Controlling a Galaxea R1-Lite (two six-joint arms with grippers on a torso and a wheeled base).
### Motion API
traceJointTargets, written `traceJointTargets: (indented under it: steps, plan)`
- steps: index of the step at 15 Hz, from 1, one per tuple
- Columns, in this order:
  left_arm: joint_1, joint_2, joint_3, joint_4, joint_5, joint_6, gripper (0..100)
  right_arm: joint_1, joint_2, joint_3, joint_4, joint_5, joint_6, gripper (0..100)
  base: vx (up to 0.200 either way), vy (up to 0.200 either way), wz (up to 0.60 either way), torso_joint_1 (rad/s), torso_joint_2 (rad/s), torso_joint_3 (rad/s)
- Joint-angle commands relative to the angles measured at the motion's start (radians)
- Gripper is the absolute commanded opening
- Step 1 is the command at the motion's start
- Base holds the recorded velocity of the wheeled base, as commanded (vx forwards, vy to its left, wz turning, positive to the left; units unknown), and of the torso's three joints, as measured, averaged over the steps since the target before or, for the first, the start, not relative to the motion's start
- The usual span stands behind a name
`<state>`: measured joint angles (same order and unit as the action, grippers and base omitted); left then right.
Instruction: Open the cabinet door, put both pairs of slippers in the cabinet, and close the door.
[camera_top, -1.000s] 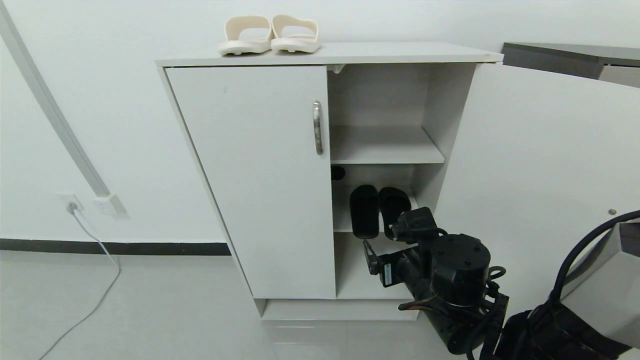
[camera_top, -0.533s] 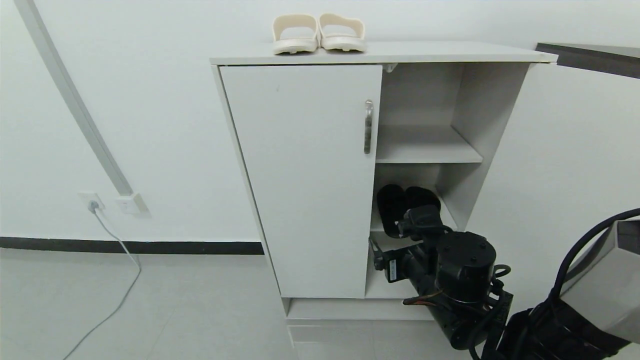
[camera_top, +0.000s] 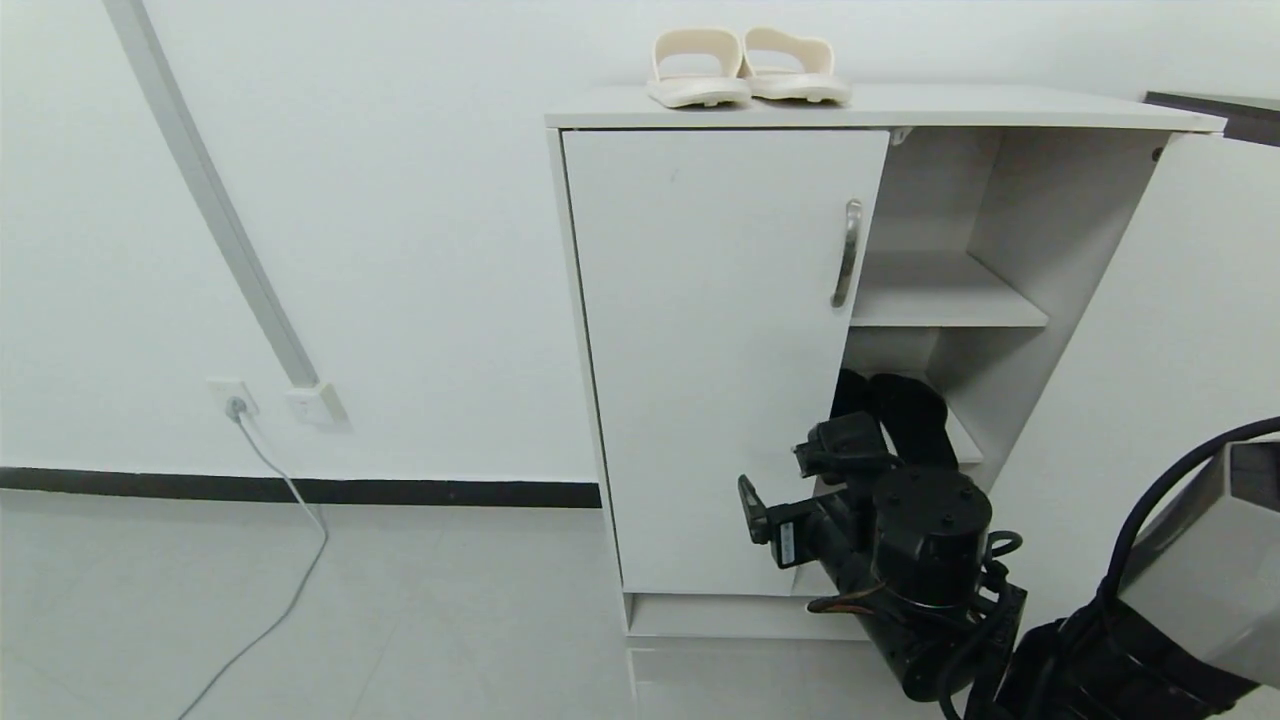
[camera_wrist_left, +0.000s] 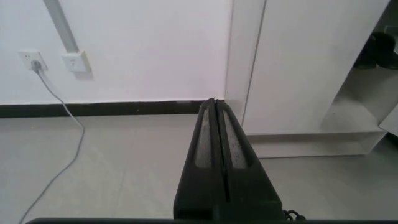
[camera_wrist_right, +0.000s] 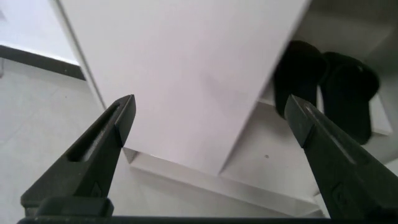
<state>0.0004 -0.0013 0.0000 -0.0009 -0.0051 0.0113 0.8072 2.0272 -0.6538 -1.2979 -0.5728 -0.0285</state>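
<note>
A cream pair of slippers (camera_top: 750, 68) sits on top of the white cabinet (camera_top: 1050, 110). The cabinet's left door (camera_top: 720, 350) is shut and its right door (camera_top: 1170, 330) stands swung wide. A black pair of slippers (camera_top: 905, 412) lies on the middle shelf, partly hidden by the shut door; the right wrist view has that black pair (camera_wrist_right: 326, 87) too. My right gripper (camera_top: 752, 505) hangs open and empty in front of the shut door's lower edge, fingers spread wide (camera_wrist_right: 211, 118). My left gripper (camera_wrist_left: 215, 109) is shut and empty, low over the floor to the cabinet's left.
A wall socket with a grey cable (camera_top: 235, 405) trailing over the floor and a slanted wall conduit (camera_top: 200, 190) are left of the cabinet. Bare tiled floor (camera_top: 300, 620) spreads in front. A dark grey furniture top (camera_top: 1225, 105) adjoins the cabinet on the right.
The whole head picture has shifted, so the camera has swung left and the cabinet now sits farther right in it. The right gripper stays open, now before the shut door.
</note>
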Motion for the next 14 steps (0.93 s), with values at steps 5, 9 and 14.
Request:
traceJointTargets:
  steps: [5,9,14]
  plan:
    - [0.0,0.001,0.0,-0.001,0.001,0.001,0,-0.002,0.01,0.011,-0.001,0.002,-0.007,100,0.0,0.0,0.0,0.0,0.0,0.0]
    - [0.001,0.001,0.0,-0.001,-0.001,0.001,0,-0.002,0.01,0.008,-0.001,0.002,-0.013,100,0.0,0.0,0.0,0.0,0.0,0.0]
    - [0.001,0.001,0.0,-0.001,-0.001,0.001,0,0.001,0.01,0.011,0.0,0.002,-0.014,100,0.0,0.0,0.0,0.0,0.0,0.0]
